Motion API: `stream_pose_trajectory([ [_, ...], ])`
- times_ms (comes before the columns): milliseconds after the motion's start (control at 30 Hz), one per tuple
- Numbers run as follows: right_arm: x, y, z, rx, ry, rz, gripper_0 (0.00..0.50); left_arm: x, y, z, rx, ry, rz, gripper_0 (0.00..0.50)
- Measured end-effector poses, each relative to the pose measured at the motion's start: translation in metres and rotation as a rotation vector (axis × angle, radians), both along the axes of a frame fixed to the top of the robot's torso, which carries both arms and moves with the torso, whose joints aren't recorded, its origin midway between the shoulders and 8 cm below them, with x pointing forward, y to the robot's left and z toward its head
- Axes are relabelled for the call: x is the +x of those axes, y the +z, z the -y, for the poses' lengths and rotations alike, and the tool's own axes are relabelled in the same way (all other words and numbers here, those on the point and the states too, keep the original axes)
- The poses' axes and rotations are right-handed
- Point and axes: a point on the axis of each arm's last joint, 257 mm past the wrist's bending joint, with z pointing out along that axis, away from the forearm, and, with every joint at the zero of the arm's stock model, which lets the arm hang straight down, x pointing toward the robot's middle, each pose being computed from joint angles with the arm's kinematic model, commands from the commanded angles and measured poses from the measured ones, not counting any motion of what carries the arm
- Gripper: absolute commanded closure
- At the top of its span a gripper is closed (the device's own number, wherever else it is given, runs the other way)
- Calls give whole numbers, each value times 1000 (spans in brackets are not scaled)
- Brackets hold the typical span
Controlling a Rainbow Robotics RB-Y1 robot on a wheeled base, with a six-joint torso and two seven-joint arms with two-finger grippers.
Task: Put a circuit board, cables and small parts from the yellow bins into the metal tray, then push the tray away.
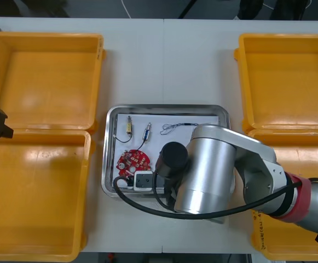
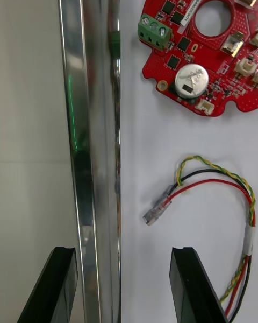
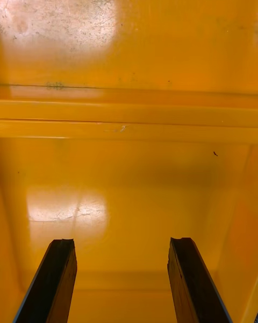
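Light table (image 1: 164, 60) holds metal tray (image 2: 88, 140), rim inside spread right gripper (image 2: 122, 258); left gripper (image 3: 121, 247) spread above yellow bins (image 3: 129, 59).

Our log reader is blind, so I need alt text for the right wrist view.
The right gripper, fingers open, straddles the shiny side wall of the metal tray, one finger outside over the table, one over the white inside. Beyond the fingers lie a red-and-yellow cable and a round red circuit board.

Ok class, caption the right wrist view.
Open right pincer straddles the metal tray's rim, near red circuit board and red-and-yellow cable.
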Motion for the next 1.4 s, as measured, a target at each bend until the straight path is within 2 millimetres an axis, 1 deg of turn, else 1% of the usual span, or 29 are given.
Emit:
stream_pose_trajectory([
  [100, -1, -8, -6, -13, 12, 10, 0, 0, 0, 0, 0, 0, 0, 0],
  [267, -5, -20, -9, -32, 8, -11, 0, 0, 0, 0, 0, 0, 0, 0],
  [500, -9, -25, -10, -41, 12, -16, 0, 0, 0, 0, 0, 0, 0, 0],
  [667, -6, -27, -9, -58, 18, 11, 0, 0, 0, 0, 0, 0, 0, 0],
  [833, -4, -32, -14, -42, 26, 14, 0, 0, 0, 0, 0, 0, 0, 0],
  [967, 2, -36, -15, -34, 20, 22, 0, 0, 0, 0, 0, 0, 0, 0],
  [1167, 2, -37, -15, -30, 7, 23, 0, 0, 0, 0, 0, 0, 0, 0],
  [1233, 2, -37, -15, -27, 0, 22, 258, 0, 0, 0, 0, 0, 0, 0],
  [1267, 2, -37, -15, -25, -2, 22, 258, 0, 0, 0, 0, 0, 0, 0],
  [1300, 2, -36, -15, -24, -2, 22, 391, 0, 0, 0, 0, 0, 0, 0],
  [1333, 2, -36, -16, -24, -2, 21, 414, 0, 0, 0, 0, 0, 0, 0],
  [1367, 2, -36, -16, -23, -1, 21, 414, 0, 0, 0, 0, 0, 0, 0],
  [1400, 2, -36, -17, -23, -1, 21, 446, 0, 0, 0, 0, 0, 0, 0],
])
